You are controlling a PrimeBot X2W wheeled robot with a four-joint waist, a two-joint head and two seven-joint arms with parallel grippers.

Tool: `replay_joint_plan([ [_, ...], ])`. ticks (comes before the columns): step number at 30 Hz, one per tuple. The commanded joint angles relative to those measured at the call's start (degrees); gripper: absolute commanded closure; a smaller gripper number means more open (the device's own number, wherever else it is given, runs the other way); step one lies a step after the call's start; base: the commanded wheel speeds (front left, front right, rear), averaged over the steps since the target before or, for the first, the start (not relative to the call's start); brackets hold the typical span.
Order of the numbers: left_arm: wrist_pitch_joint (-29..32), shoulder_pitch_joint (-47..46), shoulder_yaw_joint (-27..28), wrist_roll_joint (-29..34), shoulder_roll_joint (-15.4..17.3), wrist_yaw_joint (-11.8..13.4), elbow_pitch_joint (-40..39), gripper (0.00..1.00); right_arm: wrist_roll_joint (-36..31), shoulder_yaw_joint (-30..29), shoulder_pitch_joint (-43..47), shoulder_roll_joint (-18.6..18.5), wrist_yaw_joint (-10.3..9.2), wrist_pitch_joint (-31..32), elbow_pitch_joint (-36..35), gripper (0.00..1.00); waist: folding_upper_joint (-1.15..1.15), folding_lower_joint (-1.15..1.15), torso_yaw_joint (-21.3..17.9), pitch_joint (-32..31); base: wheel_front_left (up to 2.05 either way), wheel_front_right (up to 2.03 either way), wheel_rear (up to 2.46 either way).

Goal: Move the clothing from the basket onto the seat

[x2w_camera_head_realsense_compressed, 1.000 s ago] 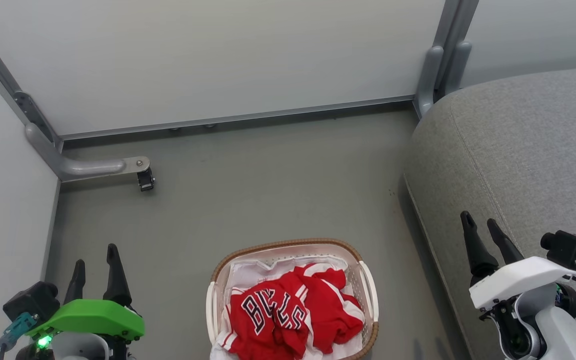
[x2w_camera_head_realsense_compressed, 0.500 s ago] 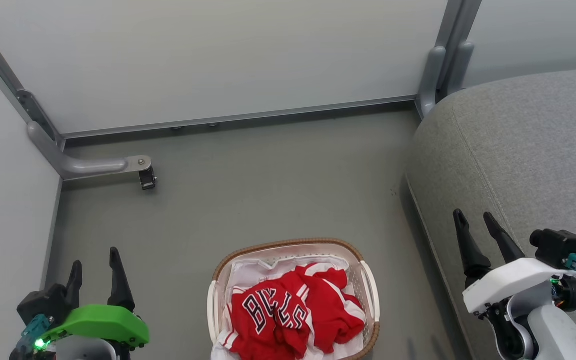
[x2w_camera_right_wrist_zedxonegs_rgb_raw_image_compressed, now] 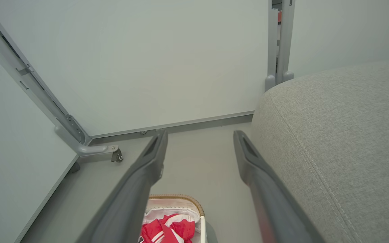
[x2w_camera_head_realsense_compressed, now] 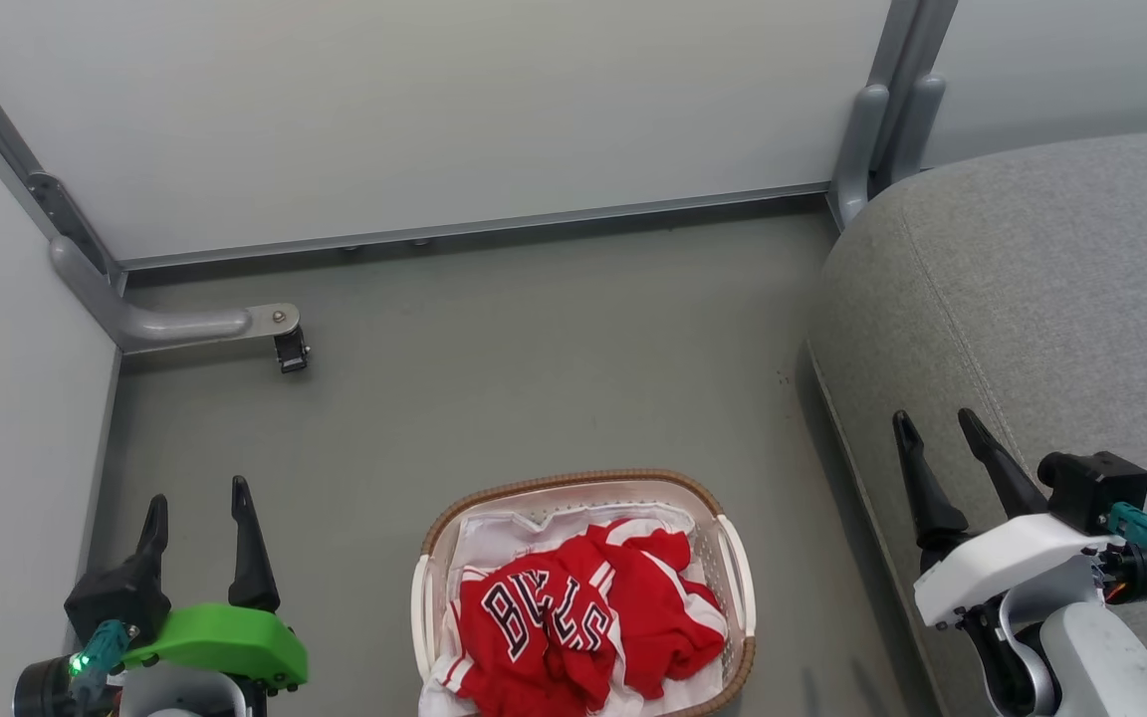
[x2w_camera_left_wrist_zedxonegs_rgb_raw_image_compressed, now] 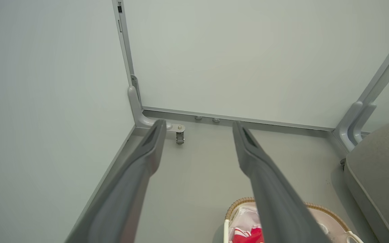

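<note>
The clothing [x2w_camera_head_realsense_compressed: 573, 622], a crumpled red jersey with white trim and block lettering, lies in the basket [x2w_camera_head_realsense_compressed: 583, 486], an oval white one with a brown woven rim, on the floor at the bottom centre. A strip of the clothing [x2w_camera_right_wrist_zedxonegs_rgb_raw_image_compressed: 167, 231] and the basket [x2w_camera_left_wrist_zedxonegs_rgb_raw_image_compressed: 238, 203] also appear low in both wrist views. The grey seat [x2w_camera_head_realsense_compressed: 1041, 299] fills the right side. My left gripper [x2w_camera_head_realsense_compressed: 197, 496] hangs open and empty to the left of the basket. My right gripper [x2w_camera_head_realsense_compressed: 932, 420] is open and empty over the seat's front edge.
Pale panel walls close the space at the back and left. A grey metal bracket with a caster [x2w_camera_head_realsense_compressed: 287, 349] juts from the left corner onto the floor. A white liner [x2w_camera_head_realsense_compressed: 504, 543] lies under the jersey. Bare grey floor [x2w_camera_head_realsense_compressed: 554, 358] lies beyond the basket.
The right gripper has shifted slightly left and up in the head view. The left gripper has swung, its wrist camera moving right. Both stay open; jersey and basket are unmoved.
</note>
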Motion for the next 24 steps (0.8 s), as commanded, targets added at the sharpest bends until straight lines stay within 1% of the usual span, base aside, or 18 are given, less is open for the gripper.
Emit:
replay_joint_plan([
  [1,-0.6,0.7,-0.1,1.6,0.5,0.3,-0.3,0.00,-1.4,0.3,-1.1,-0.6,0.01,-0.6,0.0,0.00,0.00,0.00,-0.1,0.1,0.00,0.00,0.00],
  [7,-1.2,0.7,-0.1,3.8,0.0,0.6,0.7,0.00,-3.7,1.0,-1.7,-1.0,0.02,-1.3,0.3,0.00,0.00,0.00,-0.4,0.8,0.00,0.00,0.00],
  [14,-2.1,-1.0,-1.2,6.4,-1.0,-0.9,3.2,0.00,-5.7,2.3,-3.1,-2.0,0.02,-2.1,0.3,0.00,0.00,0.00,-0.8,2.8,0.00,0.00,0.00],
  [18,-2.5,-3.8,-3.5,8.0,-1.9,-2.9,6.2,0.00,-6.8,2.8,-5.3,-2.6,0.02,-2.5,-0.9,0.00,0.00,0.00,-1.6,6.6,0.00,0.00,0.00],
  [24,-3.1,-10.7,-8.5,11.3,-2.8,-5.4,12.9,0.00,-8.2,4.2,-10.8,-3.5,0.01,-3.2,-3.8,0.00,0.00,0.00,-3.8,15.2,0.00,0.00,0.00],
])
